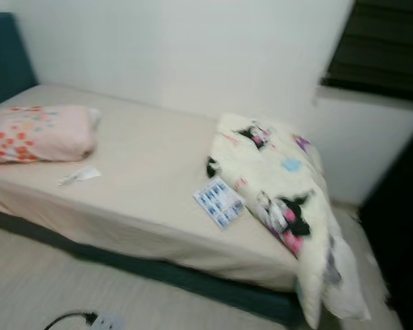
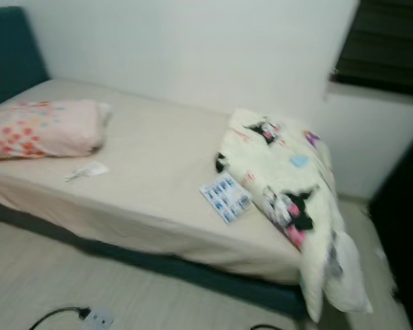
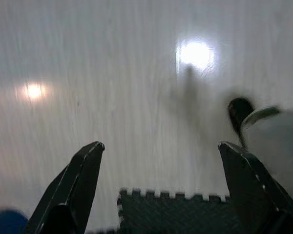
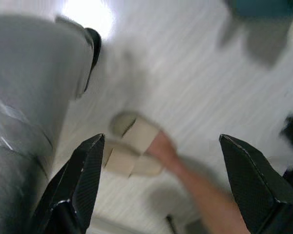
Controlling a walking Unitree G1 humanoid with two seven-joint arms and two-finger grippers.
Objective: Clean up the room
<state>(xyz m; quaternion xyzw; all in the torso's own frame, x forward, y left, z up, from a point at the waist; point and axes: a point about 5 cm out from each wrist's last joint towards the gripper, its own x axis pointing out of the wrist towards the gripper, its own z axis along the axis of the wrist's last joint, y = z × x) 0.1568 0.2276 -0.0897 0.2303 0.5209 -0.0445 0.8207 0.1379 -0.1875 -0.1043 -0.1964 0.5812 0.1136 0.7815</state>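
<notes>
A bed with a beige sheet stands before me against a white wall. On it lie a pink pillow with red dots, a small white scrap, a blue-and-white packet, and a crumpled white duvet with cartoon prints that hangs over the bed's right end. My left gripper hangs open over pale floor, above a dark foam mat. My right gripper hangs open too, over the floor, with a person's foot in a beige slipper below it.
A white power strip with a black cable lies on the floor in front of the bed. A dark headboard stands at the far left. A dark window blind and dark furniture are on the right.
</notes>
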